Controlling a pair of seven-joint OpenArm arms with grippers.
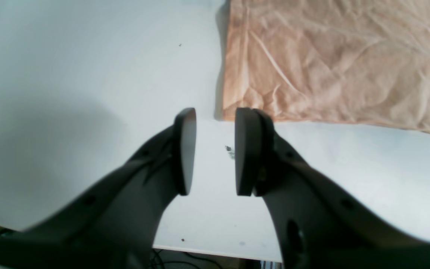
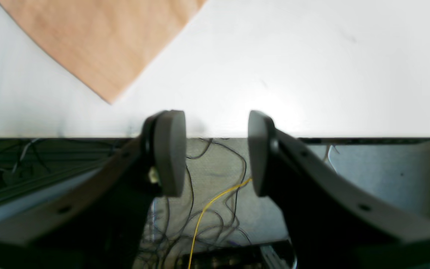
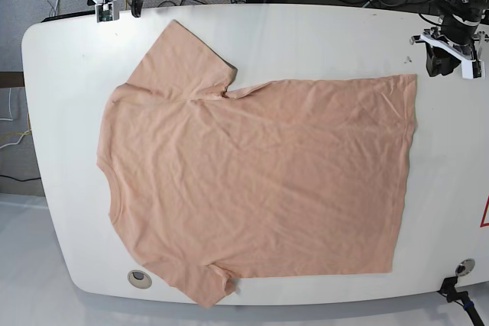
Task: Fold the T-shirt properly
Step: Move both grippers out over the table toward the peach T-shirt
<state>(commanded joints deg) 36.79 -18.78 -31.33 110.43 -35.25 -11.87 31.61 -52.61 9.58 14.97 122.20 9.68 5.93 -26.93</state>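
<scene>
So in the left wrist view, the left gripper (image 1: 215, 151) has its fingers spread with nothing between them. The T-shirt (image 1: 323, 63) is lying just past the fingertips, mostly off toward the right side of that view, and its nearest corner shows right by the tip of the right-hand finger. White table (image 1: 99, 112) under the whole lot.

Right wrist view: the right gripper (image 2: 217, 153) is spread too, nothing pinched. A peach corner of the shirt sits beyond the fingertips, up and to the left of them. The table edge runs across behind the fingers, and there's a yellow cable (image 2: 215, 200) down below, seen partly between them.

Base view: the shirt's laid out flat with light wrinkles. The right gripper is near the sleeve that points up at the table's far edge, and the left gripper is near the hem corner, both apart from the cloth.
</scene>
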